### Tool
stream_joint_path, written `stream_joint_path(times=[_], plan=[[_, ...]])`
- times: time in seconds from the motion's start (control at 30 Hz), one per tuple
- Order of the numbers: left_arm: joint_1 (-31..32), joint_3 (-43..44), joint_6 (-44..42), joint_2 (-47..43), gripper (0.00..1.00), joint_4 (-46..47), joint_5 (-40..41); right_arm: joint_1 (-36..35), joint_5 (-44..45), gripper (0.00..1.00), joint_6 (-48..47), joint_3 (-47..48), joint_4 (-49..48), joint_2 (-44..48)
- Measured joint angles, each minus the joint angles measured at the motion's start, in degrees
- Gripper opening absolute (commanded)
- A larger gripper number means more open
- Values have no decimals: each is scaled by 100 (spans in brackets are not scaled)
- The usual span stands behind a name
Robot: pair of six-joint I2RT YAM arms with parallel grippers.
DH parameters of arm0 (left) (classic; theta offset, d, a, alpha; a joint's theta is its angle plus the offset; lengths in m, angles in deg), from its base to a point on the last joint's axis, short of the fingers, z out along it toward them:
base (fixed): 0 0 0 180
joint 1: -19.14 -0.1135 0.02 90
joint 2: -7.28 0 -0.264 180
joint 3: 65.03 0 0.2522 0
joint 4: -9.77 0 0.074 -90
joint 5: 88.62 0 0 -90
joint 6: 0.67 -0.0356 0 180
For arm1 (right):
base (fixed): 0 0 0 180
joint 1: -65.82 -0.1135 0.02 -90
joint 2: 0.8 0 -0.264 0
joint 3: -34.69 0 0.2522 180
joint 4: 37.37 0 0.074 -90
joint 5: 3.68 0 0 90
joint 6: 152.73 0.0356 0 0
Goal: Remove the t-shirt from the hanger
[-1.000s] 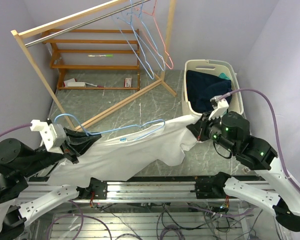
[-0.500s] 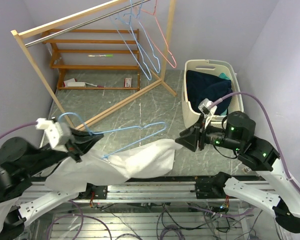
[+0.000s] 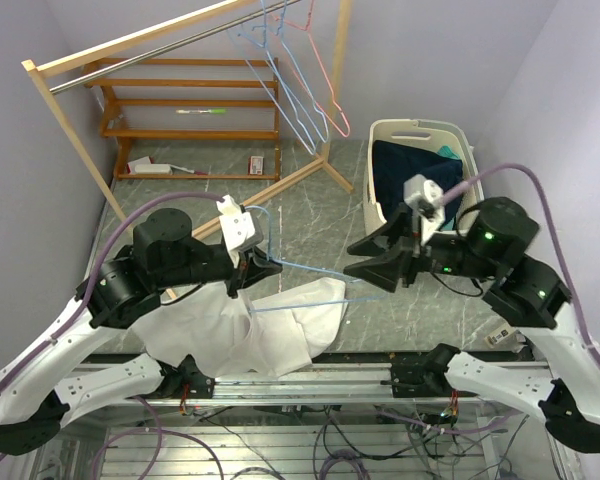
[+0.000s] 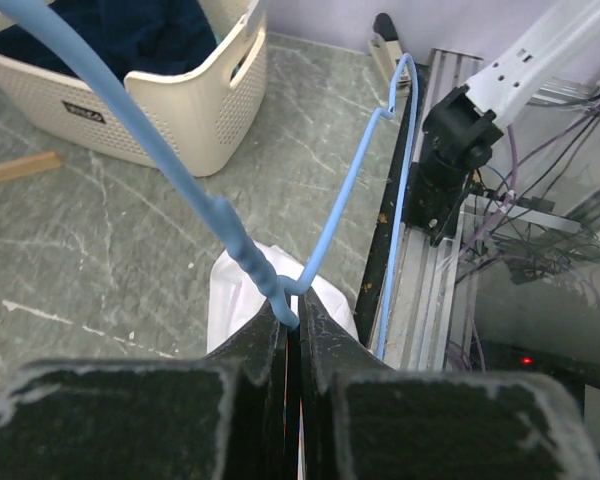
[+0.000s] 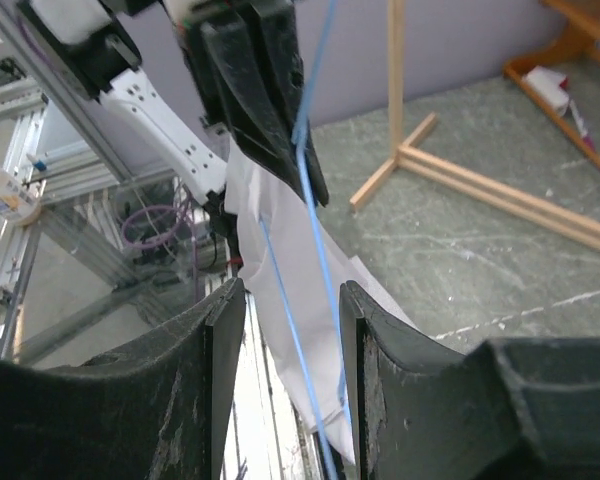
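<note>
The light blue hanger [image 3: 310, 270] is held up above the table, and one end is still inside the t-shirt. My left gripper [image 3: 263, 262] is shut on the hanger's neck [image 4: 280, 298] just under the hook. The white t-shirt [image 3: 240, 335] hangs from that end over the table, near the front edge, and also shows in the left wrist view [image 4: 235, 290]. My right gripper [image 3: 365, 268] is open at the hanger's far end. In the right wrist view the hanger's wires [image 5: 315, 230] run between the spread fingers [image 5: 225, 340] without touching them, with the t-shirt [image 5: 280, 250] behind.
A white laundry basket [image 3: 380, 200] with dark clothes stands at the back right. The wooden rack [image 3: 180, 40] with several wire hangers [image 3: 300, 90] stands at the back. An aluminium rail [image 3: 300, 375] runs along the near edge.
My right gripper opened and let go of the t-shirt, which still hangs from one end of the hanger. My left arm swung the hanger down and to the right.
</note>
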Motion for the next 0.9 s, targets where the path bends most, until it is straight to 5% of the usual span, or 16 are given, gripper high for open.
stream_joint_path(times=[0.37,0.57,0.73,0.9], plan=[[0,105,-66,238,7,376,-446,0,-90,44,-101,-573,208,-428],[0,107,-83,291,8,470,-459,0,-243,0,-92,-769,247,-304],[0,107,-76,291,38,507,-319,-20,-151,0,-70,-787,339,-291],[0,101,-15,96,48,610,225,-15,428,0,-22,-660,765,-234]])
